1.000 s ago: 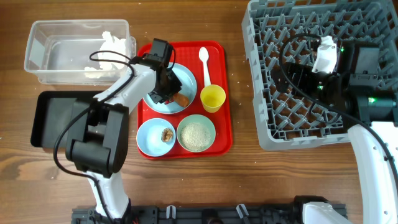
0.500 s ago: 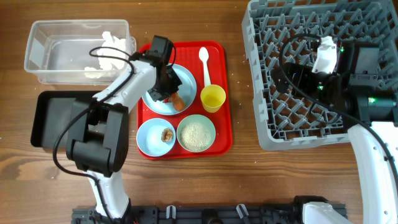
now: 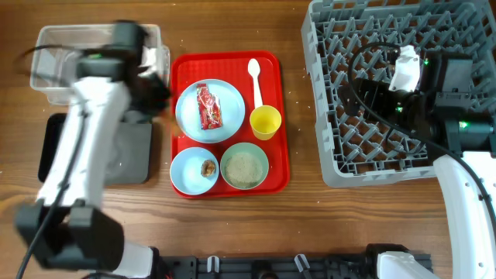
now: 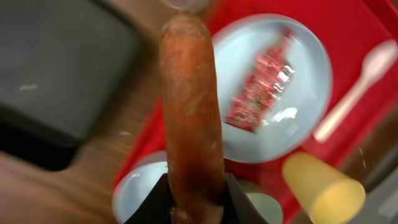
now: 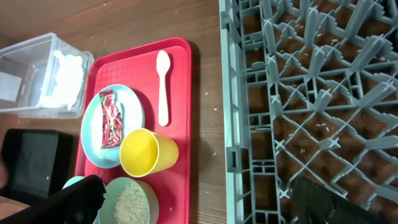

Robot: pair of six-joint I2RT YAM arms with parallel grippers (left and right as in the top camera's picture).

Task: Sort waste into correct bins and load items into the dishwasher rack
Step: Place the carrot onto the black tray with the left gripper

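My left gripper (image 4: 193,202) is shut on the orange carrot (image 4: 189,106) and holds it in the air over the red tray's left edge, between the black tray (image 3: 54,147) and the light blue plate (image 3: 225,124). In the overhead view it is a blur (image 3: 157,93) beside the clear tub (image 3: 58,58). The red wrapper (image 3: 208,106) lies on the plate. The tub holds the white napkin (image 3: 159,54). One bowl (image 3: 186,174) holds a brown scrap (image 3: 208,167), the other (image 3: 244,166) holds rice. My right gripper (image 5: 202,205) is open and empty above the grey rack (image 3: 387,116).
The red tray (image 3: 279,93) also carries the white spoon (image 3: 254,77) and the yellow cup (image 3: 265,122). A strip of bare wood separates the red tray from the rack. The right arm and its cables lie over the rack's right half.
My left gripper has lifted the carrot off the plate and swung left towards the tub and black tray. The wrapper on the plate now shows. The right arm has not moved.
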